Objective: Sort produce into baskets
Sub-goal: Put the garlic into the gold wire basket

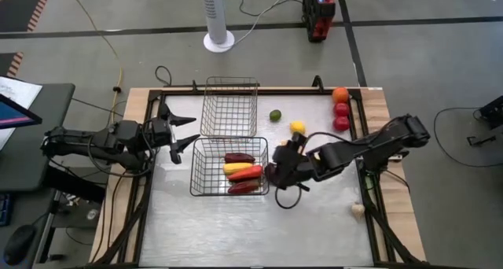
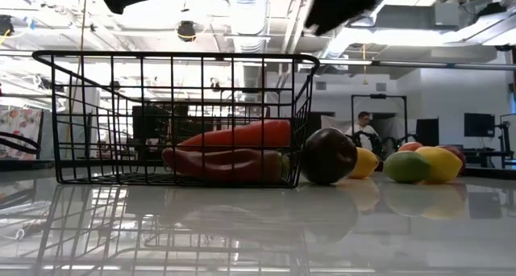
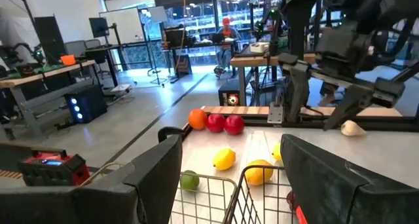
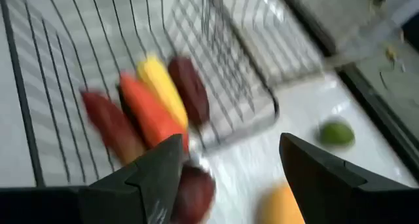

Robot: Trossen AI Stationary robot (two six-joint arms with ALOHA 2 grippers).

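Note:
The darker wire basket (image 1: 196,165) holds several long pieces: dark red, yellow and orange-red ones (image 1: 242,173). The silvery basket (image 1: 229,105) stands just behind it. A round dark purple piece (image 2: 328,156) rests on the table against the dark basket's right side. My right gripper (image 1: 277,175) hovers open above it, with the piece below and between its fingers in the right wrist view (image 4: 196,192). My left gripper (image 1: 185,132) is open and empty, raised to the left of the baskets. A green round piece (image 1: 275,115) and a yellow one (image 1: 297,127) lie behind.
An orange piece (image 1: 339,94) and two red round ones (image 1: 341,116) sit along the table's far right rail. A small pale piece (image 1: 359,210) lies by the right rail, nearer. The near half of the table (image 1: 236,230) is bare.

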